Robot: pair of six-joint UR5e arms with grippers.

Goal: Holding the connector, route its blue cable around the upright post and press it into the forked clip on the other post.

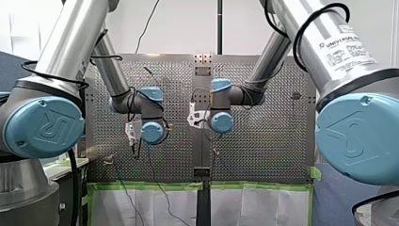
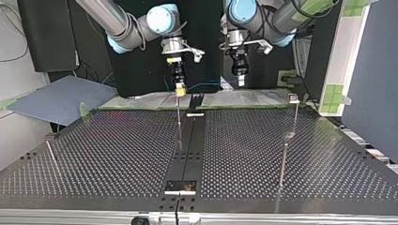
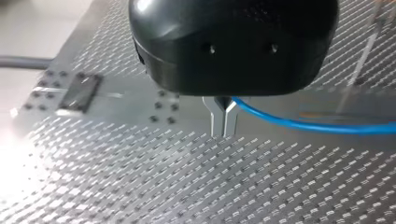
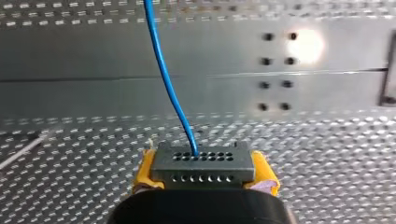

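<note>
Sitting crosswise between the yellow pads [image 4: 145, 173] of my right gripper [image 4: 205, 176], the grey connector [image 4: 201, 164] is showing its rows of small holes, and the gripper is clamping it from both sides above the perforated table [image 4: 93, 196]. The blue cable [image 4: 168, 88] is leaving one of the upper holes and curving away ahead of the gripper. In the left wrist view the same cable is running out sideways from my left gripper [image 3: 223, 123], close to the base of its metal fingers [image 3: 217, 119], low over the table. In the top view both grippers are hanging at the table's far edge, the right one just above a thin upright post [image 2: 179, 123]. At that view's right a nearer post [image 2: 283, 164] and a farther post [image 2: 295, 112] are standing well apart from it, the farther one carrying a small head, too small to tell whether it is forked.
</note>
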